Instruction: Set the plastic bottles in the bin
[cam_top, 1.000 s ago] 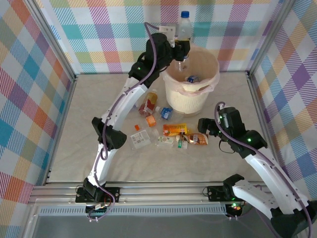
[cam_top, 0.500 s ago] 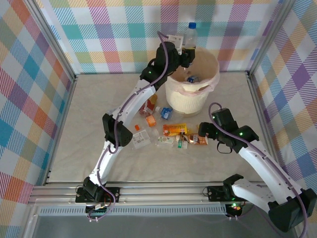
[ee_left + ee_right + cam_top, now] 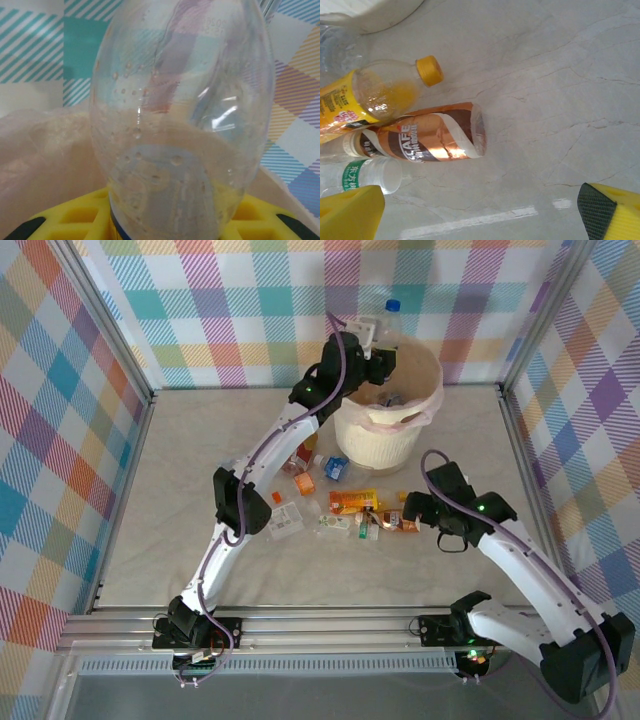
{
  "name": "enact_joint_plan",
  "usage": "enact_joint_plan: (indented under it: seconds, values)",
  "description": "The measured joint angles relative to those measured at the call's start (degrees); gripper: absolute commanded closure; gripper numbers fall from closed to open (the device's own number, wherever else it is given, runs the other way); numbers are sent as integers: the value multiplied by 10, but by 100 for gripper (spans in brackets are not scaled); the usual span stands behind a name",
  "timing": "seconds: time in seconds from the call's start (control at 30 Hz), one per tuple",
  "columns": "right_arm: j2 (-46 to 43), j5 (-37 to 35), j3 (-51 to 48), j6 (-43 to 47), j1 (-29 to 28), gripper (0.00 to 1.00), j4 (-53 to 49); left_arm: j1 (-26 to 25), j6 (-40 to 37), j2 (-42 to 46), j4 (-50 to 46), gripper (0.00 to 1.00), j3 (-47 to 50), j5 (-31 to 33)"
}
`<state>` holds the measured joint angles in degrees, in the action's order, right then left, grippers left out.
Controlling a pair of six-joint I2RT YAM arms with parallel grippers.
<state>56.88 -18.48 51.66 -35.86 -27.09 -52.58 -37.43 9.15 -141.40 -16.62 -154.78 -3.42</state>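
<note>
– Over the bin (image 3: 385, 445) rim, left gripper (image 3: 377, 348) is clamping a clear blue-capped bottle (image 3: 386, 322), cap up.
– Right gripper (image 3: 410, 513)?
– Jaws are gaping wide, gripping nothing, hovering by a brown-labelled bottle (image 3: 437, 137) among the scattered bottles (image 3: 352, 502) on the table (image 3: 180, 540).

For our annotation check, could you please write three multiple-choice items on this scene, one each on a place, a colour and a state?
1. Where is the held bottle? A on the table; B above the bin rim; C lying by the right arm.
2. Its cap is: A red; B blue; C green.
3. The right gripper is: A open; B shut on a bottle; C shut, empty.
Answers: 1 B, the left gripper holds it over the rim. 2 B, the cap looks blue. 3 A, its fingers stand wide apart.
</note>
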Motion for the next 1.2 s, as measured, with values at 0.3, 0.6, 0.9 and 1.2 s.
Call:
enact_joint_plan:
  seconds: [0.3, 0.6, 0.9, 1.2]
  values:
    - [10, 9, -14, 11, 0, 0, 36, 0, -10, -7, -30, 34, 0, -6]
    - [-8, 6, -23, 31, 0, 0, 41, 0, -13, -7, -32, 12, 0, -6]
    - [-40, 28, -26, 53, 0, 0, 55, 0, -17, 6, -58, 0, 0, -6]
    - [-38, 47, -24, 52, 0, 0, 65, -1, -26, 97, -128, 0, 0, 4]
